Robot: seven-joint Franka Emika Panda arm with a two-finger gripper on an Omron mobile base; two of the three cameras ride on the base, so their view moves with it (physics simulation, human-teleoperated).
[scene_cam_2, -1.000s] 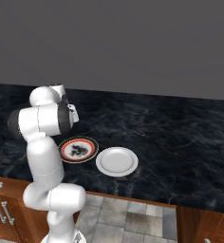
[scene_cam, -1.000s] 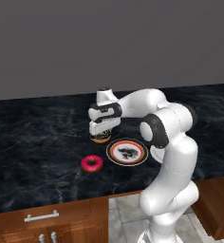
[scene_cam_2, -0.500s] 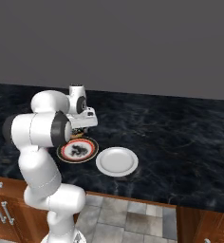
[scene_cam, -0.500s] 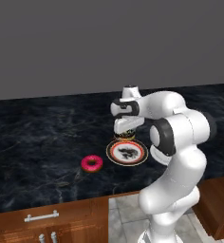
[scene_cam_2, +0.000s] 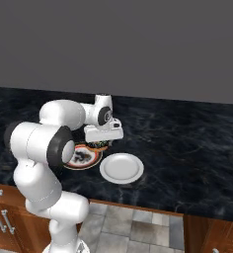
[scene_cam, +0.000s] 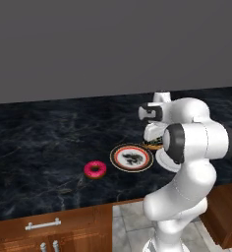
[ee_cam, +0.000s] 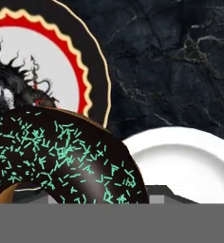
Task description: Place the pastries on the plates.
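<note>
My gripper (scene_cam: 152, 141) hangs just above the counter, between the two plates, shut on the chocolate donut (ee_cam: 61, 156) with green sprinkles; the same donut (scene_cam_2: 99, 145) shows under the hand. The patterned plate (scene_cam: 123, 160) with its red ring lies just left of the gripper, and its dark rim (ee_cam: 97, 80) runs beneath the donut's edge. The plain white plate (scene_cam_2: 121, 168) lies just right of it, with bare white surface (ee_cam: 190, 161) showing beside the donut. A pink donut (scene_cam: 95, 169) rests on the counter, left of the patterned plate. My arm hides most of the white plate (scene_cam: 162, 158).
The black marble counter (scene_cam: 39, 142) runs wide to both sides, against a grey wall. Wooden cabinet fronts with metal handles (scene_cam: 42, 225) sit below its front edge. My own arm (scene_cam_2: 44, 143) reaches to the patterned plate's right side.
The arm has swung to the right with the chocolate donut, from left of the patterned plate, across it, to the gap between the two plates. The pink donut has stayed put.
</note>
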